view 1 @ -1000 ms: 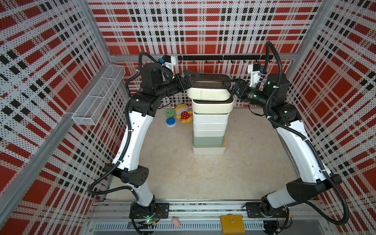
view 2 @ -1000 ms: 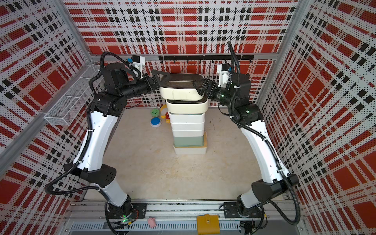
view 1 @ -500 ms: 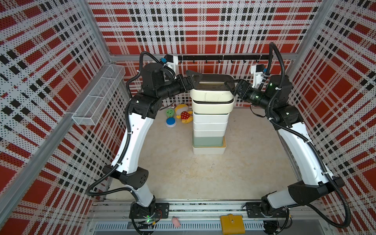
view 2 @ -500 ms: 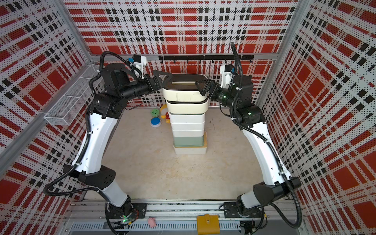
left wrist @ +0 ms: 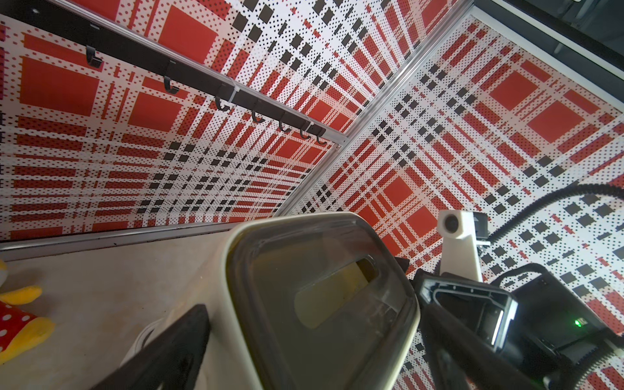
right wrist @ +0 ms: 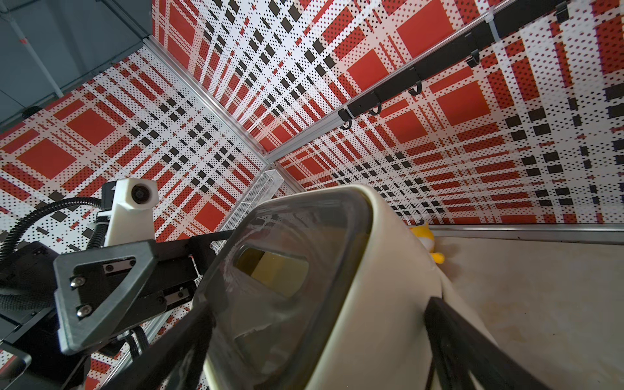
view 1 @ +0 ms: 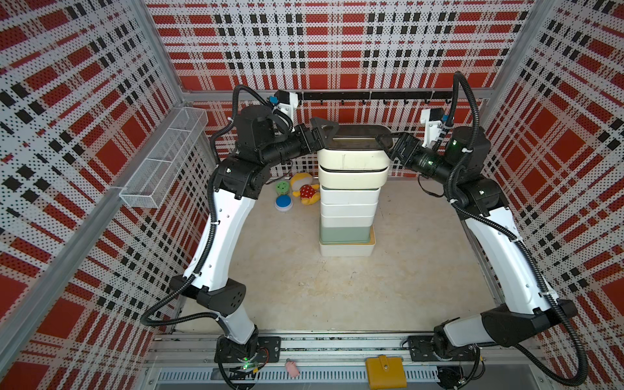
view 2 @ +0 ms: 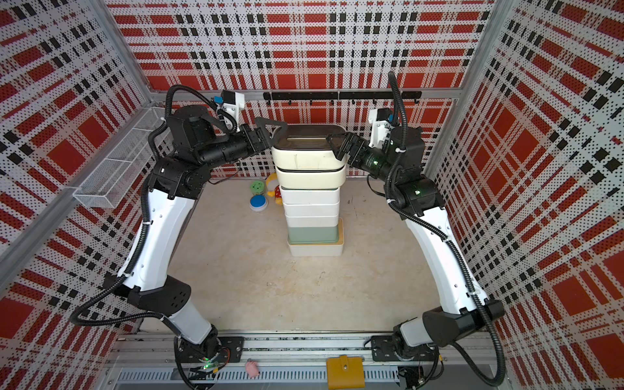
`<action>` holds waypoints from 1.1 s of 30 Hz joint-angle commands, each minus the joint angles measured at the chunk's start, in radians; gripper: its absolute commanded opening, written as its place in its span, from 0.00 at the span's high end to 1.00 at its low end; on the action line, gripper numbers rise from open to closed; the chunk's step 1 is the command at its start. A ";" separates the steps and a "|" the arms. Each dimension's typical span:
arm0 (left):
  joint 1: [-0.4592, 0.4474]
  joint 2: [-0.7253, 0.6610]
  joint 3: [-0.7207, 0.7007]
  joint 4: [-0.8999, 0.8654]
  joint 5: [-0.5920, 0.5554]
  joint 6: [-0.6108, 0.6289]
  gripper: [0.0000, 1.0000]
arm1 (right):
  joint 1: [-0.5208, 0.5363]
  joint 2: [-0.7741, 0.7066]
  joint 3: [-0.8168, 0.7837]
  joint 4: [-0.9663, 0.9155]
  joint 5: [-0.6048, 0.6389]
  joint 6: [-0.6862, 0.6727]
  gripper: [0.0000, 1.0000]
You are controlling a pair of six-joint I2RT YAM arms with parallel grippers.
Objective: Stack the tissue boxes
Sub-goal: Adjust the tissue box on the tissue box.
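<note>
Walled on three sides by perforated panels printed in red, black and white plaid, with bare metal posts at the corners. Holds a black hook rail along the back wall and a white wire basket on the left wall. Shows a pale, stained beige floor, evenly lit, edged in front by a metal rail.

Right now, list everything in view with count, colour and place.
tissue boxes: seven, cream, white and pale green, one stack mid-table
green disc: one, green, left of the stack
blue disc: one, blue, beside the green disc
plush toy: one, yellow and red, between discs and stack
wallet: one, yellow, front rail
pink item: one, pink, front rail
wire basket: one, white, left wall
hook rail: one, black, back wall
table: one, beige
left gripper: one, black, open, stack's top, left end
right gripper: one, black, open, stack's top, right end
</note>
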 commanded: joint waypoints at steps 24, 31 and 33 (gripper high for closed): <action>0.045 -0.075 0.021 0.019 0.009 -0.011 0.01 | -0.013 -0.032 0.051 -0.038 0.069 -0.070 0.00; 0.054 -0.126 0.004 -0.060 -0.018 0.066 0.01 | -0.047 -0.064 0.062 -0.109 0.109 -0.132 0.00; 0.057 -0.160 -0.031 -0.084 -0.041 0.098 0.01 | -0.066 -0.082 0.057 -0.140 0.122 -0.152 0.00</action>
